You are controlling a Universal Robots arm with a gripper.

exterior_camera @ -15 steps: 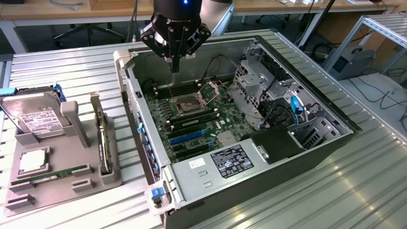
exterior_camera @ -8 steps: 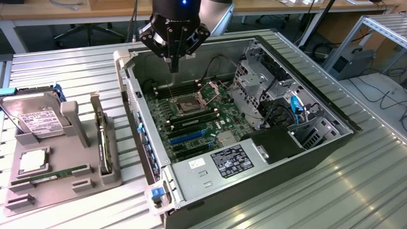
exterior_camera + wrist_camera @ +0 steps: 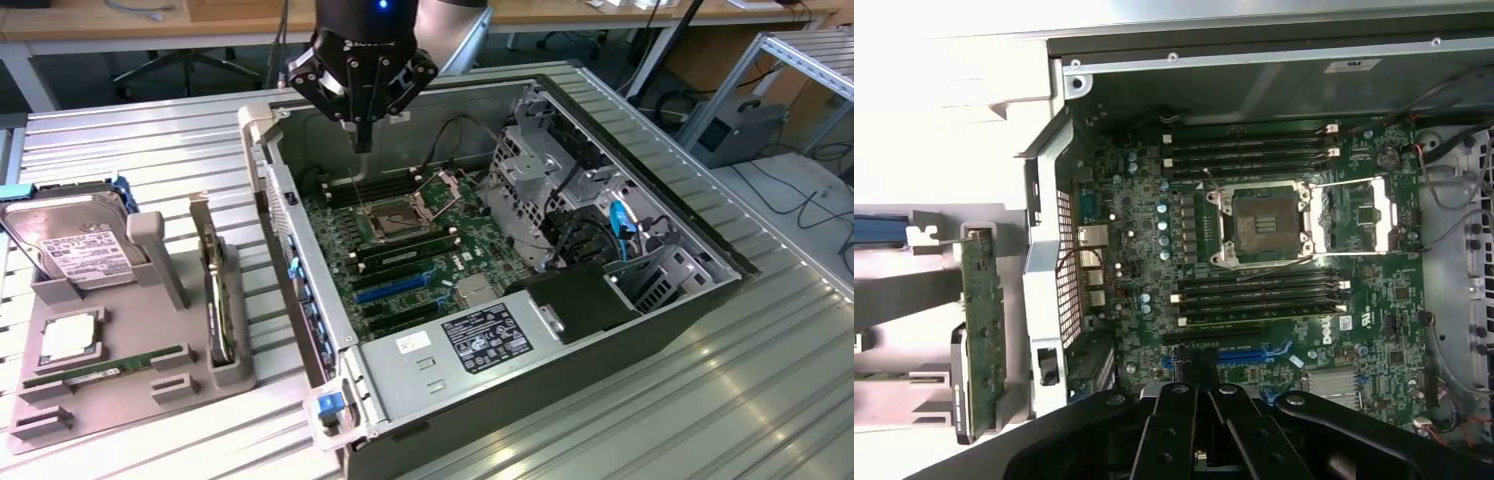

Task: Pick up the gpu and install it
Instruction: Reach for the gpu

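Note:
The gpu (image 3: 212, 292) stands on edge in a slot of the grey holder (image 3: 180, 385), at the exterior view's left of the open computer case (image 3: 300, 250). The wrist view shows the gpu (image 3: 982, 310) as a thin green-edged card with a silvery end, outside the case wall. My gripper (image 3: 360, 140) hangs shut and holds nothing, above the far end of the motherboard (image 3: 441, 225), well away from the gpu. The wrist view has the gripper (image 3: 1199, 385) partly hiding the blue expansion slots (image 3: 1254, 355).
The holder also carries a silver hard drive (image 3: 80, 245), a processor (image 3: 70, 340) and a green memory stick (image 3: 114, 368). Inside the case are an open processor socket (image 3: 400, 212), a metal drive cage (image 3: 547, 170) and a black shroud (image 3: 587, 295).

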